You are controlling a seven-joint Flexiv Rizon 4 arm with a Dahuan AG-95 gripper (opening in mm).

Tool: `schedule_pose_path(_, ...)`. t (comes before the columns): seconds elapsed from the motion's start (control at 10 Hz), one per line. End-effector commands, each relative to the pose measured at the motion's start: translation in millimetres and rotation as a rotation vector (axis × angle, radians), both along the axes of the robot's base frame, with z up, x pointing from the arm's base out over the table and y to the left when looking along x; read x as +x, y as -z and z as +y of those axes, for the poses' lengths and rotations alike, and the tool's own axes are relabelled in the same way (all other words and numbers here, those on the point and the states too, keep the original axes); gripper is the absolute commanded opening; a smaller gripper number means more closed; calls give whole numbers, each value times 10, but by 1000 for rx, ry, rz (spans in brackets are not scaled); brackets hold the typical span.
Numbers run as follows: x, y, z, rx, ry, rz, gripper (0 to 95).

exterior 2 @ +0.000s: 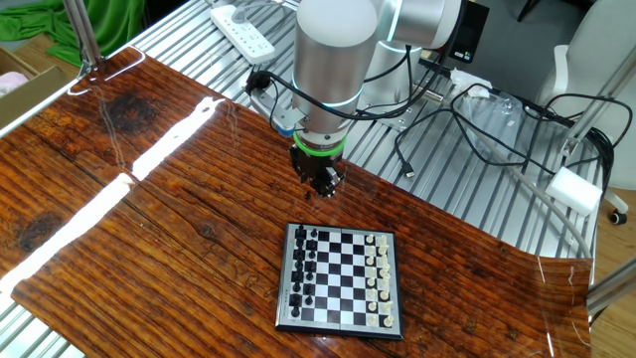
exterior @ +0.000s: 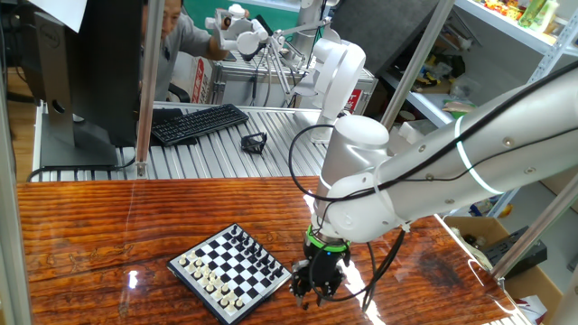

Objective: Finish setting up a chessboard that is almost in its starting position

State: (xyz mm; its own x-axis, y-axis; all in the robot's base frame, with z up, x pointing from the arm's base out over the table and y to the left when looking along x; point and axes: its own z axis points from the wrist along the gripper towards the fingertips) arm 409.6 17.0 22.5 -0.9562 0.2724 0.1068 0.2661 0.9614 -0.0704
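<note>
The chessboard point(exterior: 231, 271) lies on the wooden table, a small black-and-white board with a dark rim. It carries a row of tiny black pieces along one edge and white pieces along the opposite edge. It also shows in the other fixed view point(exterior 2: 341, 278). My gripper point(exterior: 312, 287) hangs low over the bare wood just off the board's side, close to the black pieces. In the other fixed view the gripper point(exterior 2: 320, 189) is a short way beyond the board's far edge. Its dark fingers are apart. I cannot make out any piece between them.
A black keyboard point(exterior: 199, 124), a monitor point(exterior: 81, 72) and a small black object point(exterior: 254, 142) sit on the metal bench behind the table. A person point(exterior: 181, 36) is at the back. A power strip point(exterior 2: 243, 30) and loose cables point(exterior 2: 477, 109) lie near the arm's base.
</note>
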Motion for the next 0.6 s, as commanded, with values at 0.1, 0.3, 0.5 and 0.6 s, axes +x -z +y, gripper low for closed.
schedule_pose_path(0.1,-1,-2,-1,0,0,0,380)
schedule_pose_path(0.3,-1,-2,-1,0,0,0,380)
schedule_pose_path(0.5,-215,185,-138,-14,19,-179,760)
schedule_pose_path(0.6,-217,182,-141,-13,27,-171,950)
